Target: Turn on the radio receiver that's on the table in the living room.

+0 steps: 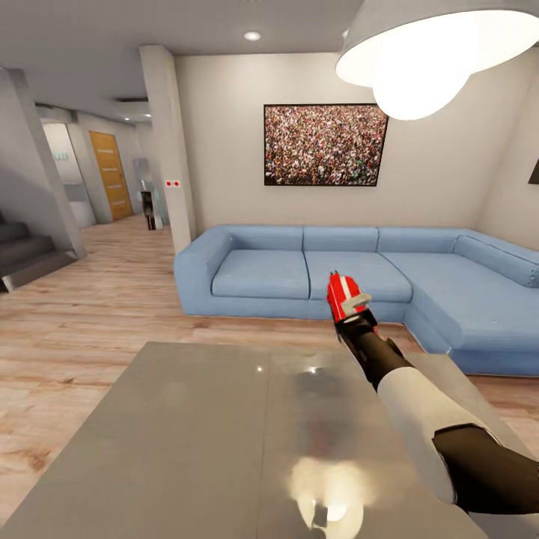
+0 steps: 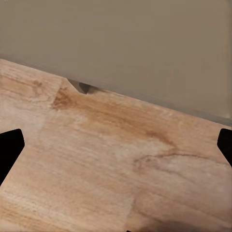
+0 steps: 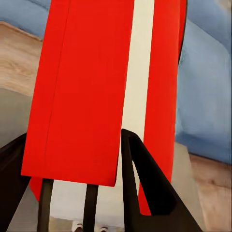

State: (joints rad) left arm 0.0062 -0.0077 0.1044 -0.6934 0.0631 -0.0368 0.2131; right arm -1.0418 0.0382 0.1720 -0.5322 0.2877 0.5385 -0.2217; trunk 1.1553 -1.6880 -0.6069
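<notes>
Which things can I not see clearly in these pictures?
- Radio receiver dial: head view shows its edge; right wrist view shows red panels and the white band.
- Right gripper: fingers blend together, too small.
- Left gripper fingers: cut off by the frame edges.

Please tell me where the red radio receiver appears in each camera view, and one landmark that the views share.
Head view: radio receiver, held up by the right end effector above the table.
Left wrist view: not in it.
Right wrist view: centre, between the fingers.
Shared landmark: grey table.
</notes>
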